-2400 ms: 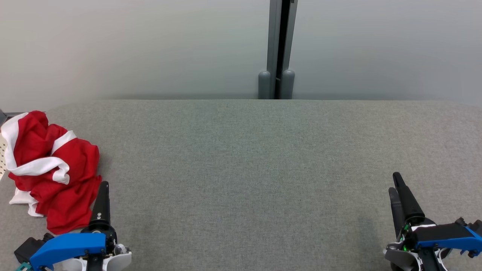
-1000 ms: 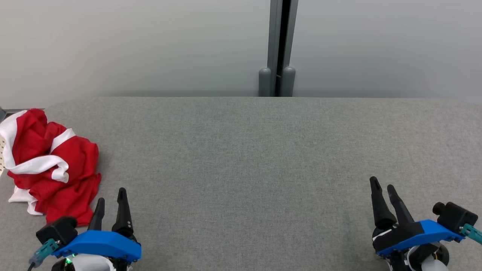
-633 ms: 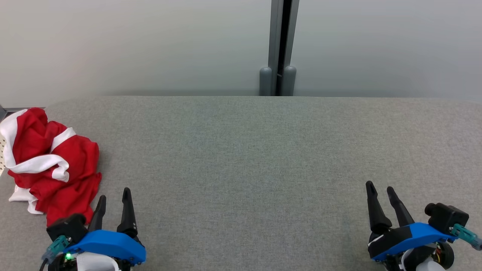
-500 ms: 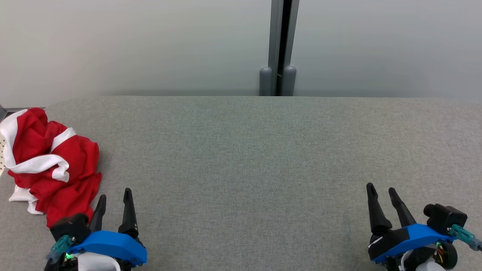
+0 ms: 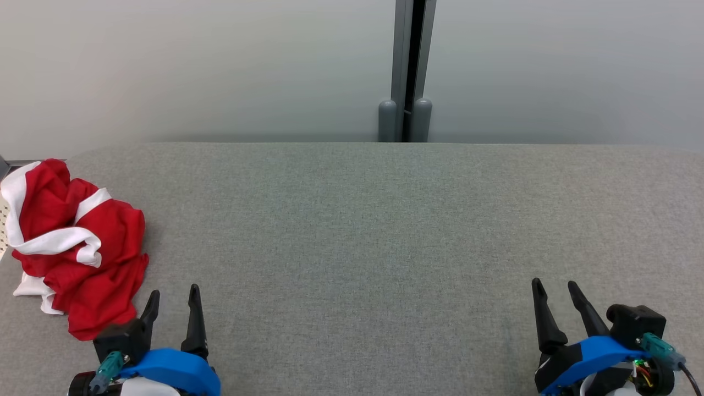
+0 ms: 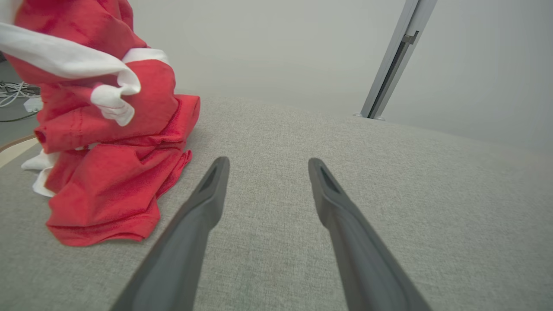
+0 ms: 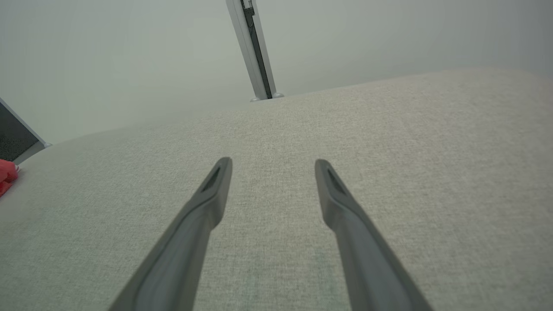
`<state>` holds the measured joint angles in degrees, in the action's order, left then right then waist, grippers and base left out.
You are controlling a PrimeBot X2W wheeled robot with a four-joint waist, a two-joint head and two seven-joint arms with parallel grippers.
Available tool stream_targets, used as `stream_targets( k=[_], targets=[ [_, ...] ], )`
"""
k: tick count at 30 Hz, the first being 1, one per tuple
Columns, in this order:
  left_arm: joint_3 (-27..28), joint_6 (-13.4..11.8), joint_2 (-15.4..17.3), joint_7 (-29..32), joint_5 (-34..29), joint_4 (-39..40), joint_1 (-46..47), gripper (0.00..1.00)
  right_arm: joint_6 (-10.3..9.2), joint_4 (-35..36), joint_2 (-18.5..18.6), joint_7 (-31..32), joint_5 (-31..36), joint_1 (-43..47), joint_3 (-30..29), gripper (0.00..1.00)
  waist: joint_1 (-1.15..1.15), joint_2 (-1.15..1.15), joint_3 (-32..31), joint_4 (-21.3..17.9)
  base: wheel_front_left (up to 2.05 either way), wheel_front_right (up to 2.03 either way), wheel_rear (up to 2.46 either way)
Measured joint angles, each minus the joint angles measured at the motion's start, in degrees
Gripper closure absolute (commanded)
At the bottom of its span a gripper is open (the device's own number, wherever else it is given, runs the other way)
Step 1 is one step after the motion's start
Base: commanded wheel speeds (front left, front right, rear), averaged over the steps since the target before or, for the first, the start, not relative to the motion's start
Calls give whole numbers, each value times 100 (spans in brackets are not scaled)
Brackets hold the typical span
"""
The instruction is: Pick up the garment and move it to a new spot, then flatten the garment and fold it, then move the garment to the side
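Note:
The garment [image 5: 77, 247] is a crumpled red heap with white trim, lying at the far left of the grey fabric table [image 5: 363, 231]. In the left wrist view the garment [image 6: 103, 134] sits just left of my fingers. My left gripper [image 5: 174, 294] is open and empty at the lower left, just right of the heap's near edge and apart from it. In its own wrist view the left gripper [image 6: 264, 163] has nothing between its fingers. My right gripper [image 5: 554, 287] stands open and empty at the lower right, far from the cloth; the right gripper [image 7: 273, 163] shows over bare fabric, with a red scrap of garment [image 7: 6, 178] at the left edge.
A grey wall with a dark vertical post [image 5: 406, 71] rises behind the table's far edge. Cables [image 6: 15, 93] lie on the floor beyond the table's left edge. The broad grey surface stretches between the two grippers.
Both grippers have drawn back toward the bottom of the head view, still open. The garment has not moved.

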<state>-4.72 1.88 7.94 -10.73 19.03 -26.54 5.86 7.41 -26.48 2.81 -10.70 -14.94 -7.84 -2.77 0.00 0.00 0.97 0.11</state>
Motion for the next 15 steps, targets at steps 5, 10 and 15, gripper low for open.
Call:
stream_targets(
  k=[5, 10, 15],
  targets=[
    [-54, -42, 11, -57, -254, 0, -62, 0, 0, -211, -2, -52, 255, 2, -20, 0, 0, 0, -17, 3, 0, 0, 0],
    [-59, -86, 9, -110, -438, -44, -107, 0, 1, -237, -2, -109, 485, 1, -68, 0, 0, 0, -13, 2, 0, 0, 0],
    [-53, -88, -7, -176, -642, -4, -116, 0, 1, -212, -2, -176, 670, 2, -126, 0, 0, 0, -3, 9, 0, 0, 0]
  ],
)
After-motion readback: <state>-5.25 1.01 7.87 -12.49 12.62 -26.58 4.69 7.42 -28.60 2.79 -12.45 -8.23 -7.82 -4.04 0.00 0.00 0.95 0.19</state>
